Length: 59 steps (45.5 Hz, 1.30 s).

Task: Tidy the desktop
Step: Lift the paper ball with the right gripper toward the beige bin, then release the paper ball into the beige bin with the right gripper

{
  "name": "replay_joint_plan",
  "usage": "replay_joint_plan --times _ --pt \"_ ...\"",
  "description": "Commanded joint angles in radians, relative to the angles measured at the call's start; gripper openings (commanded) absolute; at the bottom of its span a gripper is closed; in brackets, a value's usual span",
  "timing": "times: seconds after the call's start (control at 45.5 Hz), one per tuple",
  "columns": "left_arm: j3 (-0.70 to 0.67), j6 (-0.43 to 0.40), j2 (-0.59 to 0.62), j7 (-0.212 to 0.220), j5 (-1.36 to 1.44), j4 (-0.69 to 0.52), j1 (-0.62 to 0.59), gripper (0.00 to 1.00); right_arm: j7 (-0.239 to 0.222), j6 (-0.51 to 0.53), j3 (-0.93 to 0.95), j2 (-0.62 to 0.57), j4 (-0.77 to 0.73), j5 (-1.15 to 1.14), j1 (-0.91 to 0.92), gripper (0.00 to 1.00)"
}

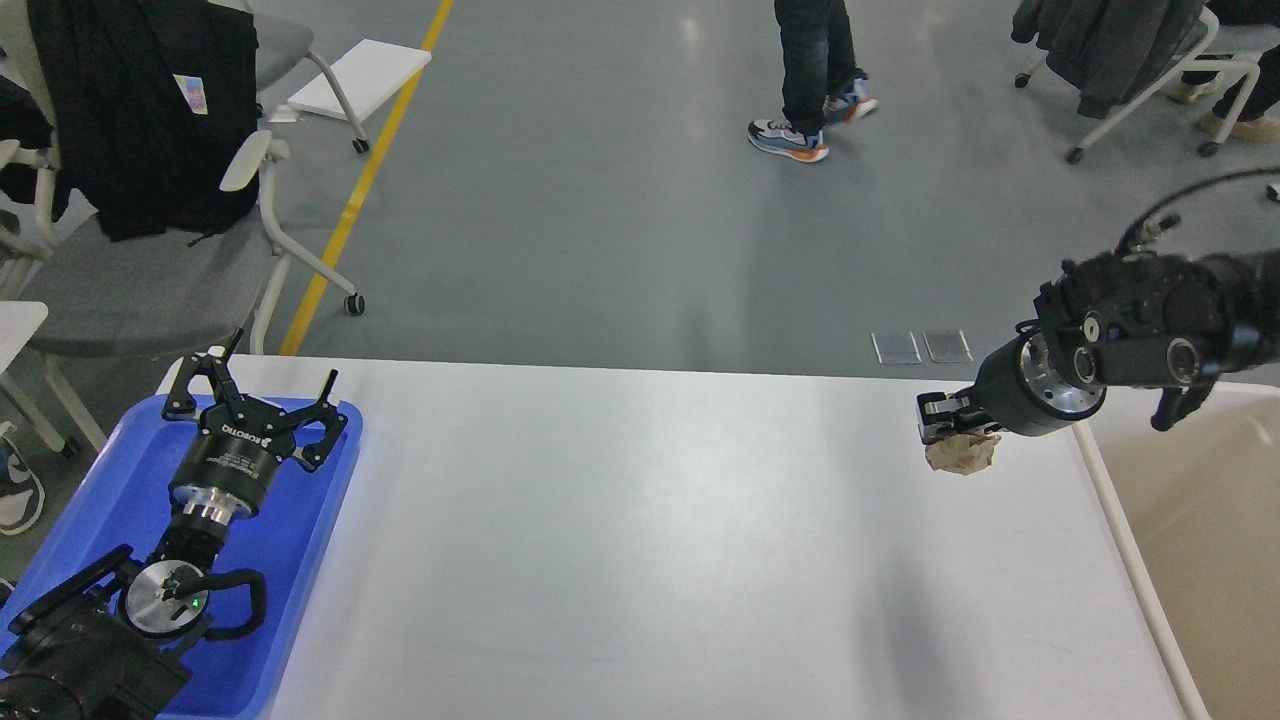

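The white desktop (640, 540) fills the lower middle of the head view. My right gripper (938, 420) is shut on a crumpled beige paper wad (962, 454) and holds it in the air above the desktop's right part, left of the bin. My left gripper (260, 385) is open and empty, held over the far end of the blue tray (300, 560) at the desktop's left.
A cream-coloured bin with a white rim (1120, 520) stands at the desktop's right edge. Grey chairs (150, 270) with a black bag stand behind the tray. A person (810, 70) walks on the floor beyond the table.
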Motion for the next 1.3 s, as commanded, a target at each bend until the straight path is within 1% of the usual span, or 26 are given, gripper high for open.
replay_joint_plan --times 0.0,0.088,0.242,0.637,0.769,0.901,1.033,1.143,1.275 --pt "0.000 0.000 0.000 0.000 0.000 0.000 0.000 0.99 0.000 0.077 -0.024 -0.037 0.162 -0.017 0.286 0.00" --pt "0.000 0.000 0.000 0.000 0.000 0.000 0.000 0.99 0.000 0.130 -0.024 -0.052 0.164 -0.019 0.352 0.00" --pt "0.000 0.000 0.000 -0.002 0.000 0.000 0.000 0.99 0.000 0.185 -0.026 -0.054 0.162 -0.020 0.421 0.00" --pt "0.000 0.000 0.000 -0.002 0.000 0.000 0.000 0.99 -0.001 0.193 -0.027 -0.051 0.150 -0.022 0.421 0.00" --pt "0.000 0.000 0.000 -0.002 0.000 0.000 0.000 0.99 -0.001 0.189 -0.073 -0.072 0.089 -0.002 0.371 0.00" --pt "0.000 0.000 0.000 0.000 0.000 0.000 0.000 0.99 -0.001 0.189 -0.095 -0.186 -0.039 0.001 0.277 0.00" --pt "0.000 0.000 0.000 0.000 0.000 0.000 0.000 0.99 -0.001 0.193 -0.092 -0.333 -0.238 0.001 0.135 0.00" --pt "0.000 0.000 0.000 0.000 0.000 -0.002 0.000 0.99 -0.001 0.191 -0.055 -0.443 -0.442 0.021 -0.022 0.00" --pt "0.000 0.000 0.000 0.000 0.000 0.000 0.000 0.99 -0.004 0.185 0.085 -0.546 -0.698 0.140 -0.292 0.00"
